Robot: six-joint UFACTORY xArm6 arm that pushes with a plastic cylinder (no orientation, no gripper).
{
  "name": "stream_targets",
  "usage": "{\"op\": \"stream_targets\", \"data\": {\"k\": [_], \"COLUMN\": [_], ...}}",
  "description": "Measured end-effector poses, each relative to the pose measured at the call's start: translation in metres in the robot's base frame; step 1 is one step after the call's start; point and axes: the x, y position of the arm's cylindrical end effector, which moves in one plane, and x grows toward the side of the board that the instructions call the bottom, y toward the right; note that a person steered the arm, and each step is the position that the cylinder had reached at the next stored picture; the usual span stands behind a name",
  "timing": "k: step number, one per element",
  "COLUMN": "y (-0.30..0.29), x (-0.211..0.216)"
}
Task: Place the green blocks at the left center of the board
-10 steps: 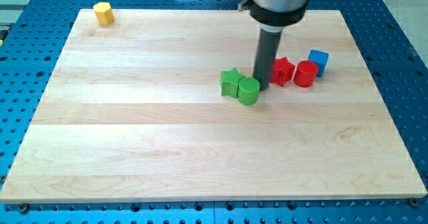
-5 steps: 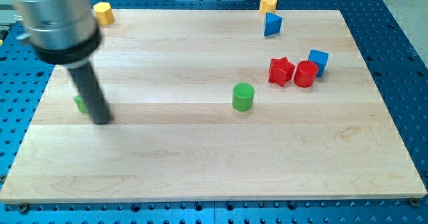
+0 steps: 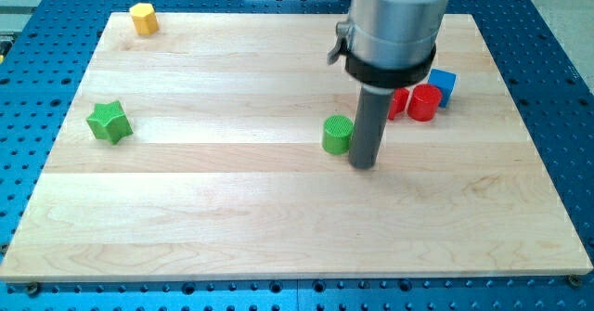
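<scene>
In the camera view, my tip [image 3: 364, 163] rests on the wooden table [image 3: 278, 218] just at 4 o'clock of the green cylinder [image 3: 338, 134], close beside it, though contact cannot be judged. The green star [image 3: 108, 122] lies far off at 9 o'clock, near the table's left edge at mid-height. No pincer shows, only a plain rod holding nothing; a red cylinder [image 3: 425, 102], blue cube [image 3: 443, 84] and partly hidden red block [image 3: 399, 102] sit at 2 o'clock, and a yellow hexagonal block [image 3: 143, 19] at 10 o'clock.

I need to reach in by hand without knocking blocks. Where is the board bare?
Bare: the whole strip along the view's bottom, and the stretch between the green star and green cylinder. Crowded: my tip beside that cylinder, with the red cylinder and blue cube behind.
</scene>
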Motion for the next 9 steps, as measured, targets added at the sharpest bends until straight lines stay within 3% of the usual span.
{"op": "stream_targets", "data": {"k": [1,2,3,4,5,6,7,8,9], "y": [-0.042,-0.158,-0.12,-0.118,-0.207,-0.241,-0.206,-0.234,-0.206], "x": [-0.014,-0.014,-0.013,-0.042,-0.041,-0.025,-0.056,-0.063,-0.092]}}
